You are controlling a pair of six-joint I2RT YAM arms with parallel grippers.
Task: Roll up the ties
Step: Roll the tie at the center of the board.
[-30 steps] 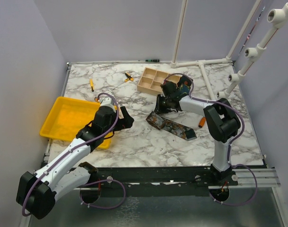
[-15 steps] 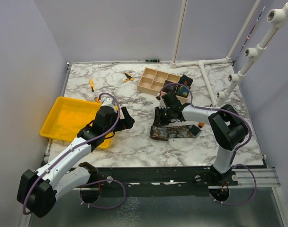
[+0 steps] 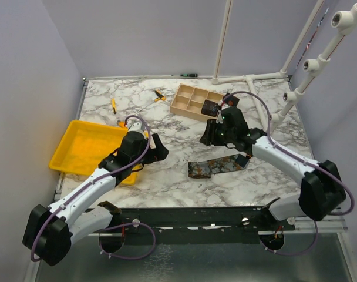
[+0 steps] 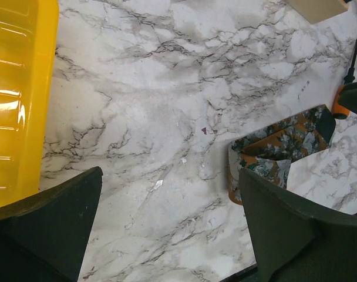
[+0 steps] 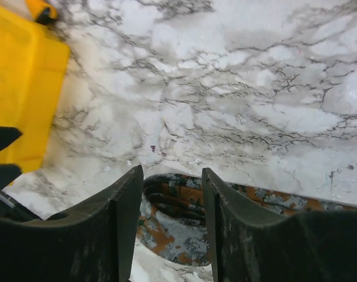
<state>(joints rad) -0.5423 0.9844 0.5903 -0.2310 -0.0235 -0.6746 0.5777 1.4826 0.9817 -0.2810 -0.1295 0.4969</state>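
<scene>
"Where was the tie (image 3: 216,167)?"

"Flat on the marble table (image 3: 167,183), one end folded over. My left gripper (image 3: 157,148) hung wide open, empty, beside the yellow tray (image 3: 84,147). My right gripper (image 3: 208,136), narrowly parted, held nothing just above the tie."

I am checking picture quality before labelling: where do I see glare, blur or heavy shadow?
Top external: even light, the tie sharp, no harsh shadows. Left wrist: white glare streaks on the yellow tray. Right wrist: its own fingers look soft and dark.
</scene>
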